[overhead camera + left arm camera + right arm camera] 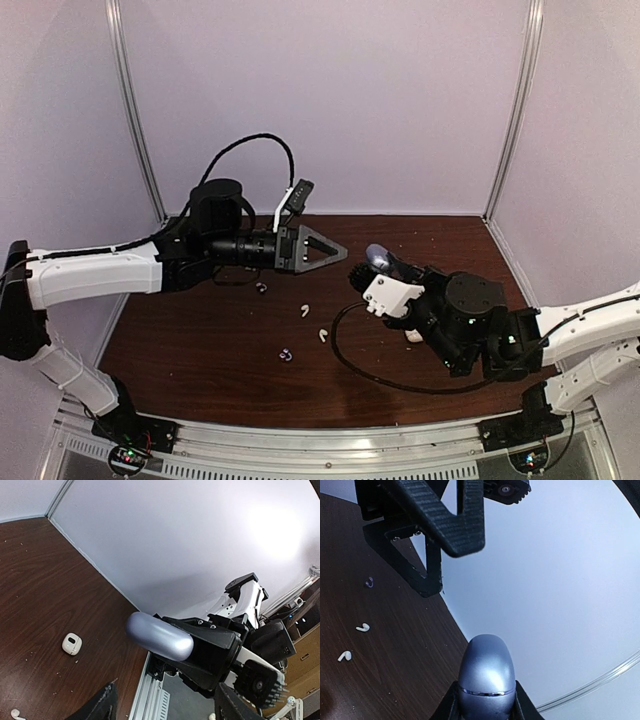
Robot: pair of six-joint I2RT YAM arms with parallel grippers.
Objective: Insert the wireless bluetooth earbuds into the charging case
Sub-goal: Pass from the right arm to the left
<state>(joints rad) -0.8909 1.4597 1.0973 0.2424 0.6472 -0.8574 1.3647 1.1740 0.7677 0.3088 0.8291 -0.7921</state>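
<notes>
My right gripper (380, 265) is shut on a closed bluish-purple charging case (377, 257) and holds it above the table; the case fills the right wrist view (486, 677) between the fingers (451, 705). My left gripper (328, 251) is open and empty, pointing at the case from the left, a short gap away; the case also shows in the left wrist view (160, 636). Two white earbuds (305, 311) (323, 335) and two purple earbuds (262, 288) (286, 354) lie on the table below.
A white charging case (72, 643) lies on the brown table, partly hidden under the right arm in the top view (414, 336). White walls enclose the table. A metal rail (300, 440) runs along the near edge.
</notes>
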